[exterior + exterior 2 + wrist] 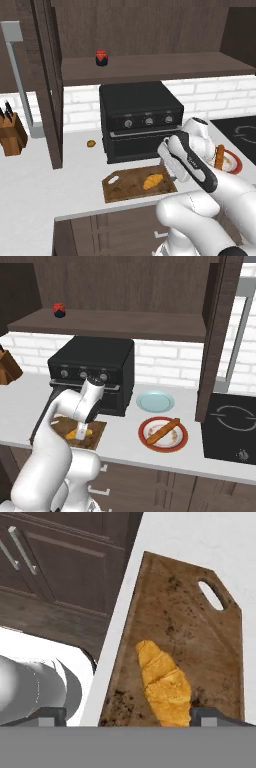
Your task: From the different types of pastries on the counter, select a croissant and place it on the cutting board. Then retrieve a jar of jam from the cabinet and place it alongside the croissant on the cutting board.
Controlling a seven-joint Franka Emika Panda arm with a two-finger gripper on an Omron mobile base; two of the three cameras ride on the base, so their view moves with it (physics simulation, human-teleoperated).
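- Nearest the hand camera, the croissant (164, 687) lies flat on the cutting board (200, 637), between the two finger tips
- End effector (81, 432) hovers just over the croissant with its jaws spread wide, gripping nothing
- Cutting board sits at the bench (35, 170) front edge, before the black oven (140, 117)
- Tiny brown lump (91, 144) rests left of the oven
- Jar of jam (101, 58) stands on the cabinet shelf (150, 67)
- Stick pastry (162, 431) lies on a red-rimmed plate (163, 443), well right of the board
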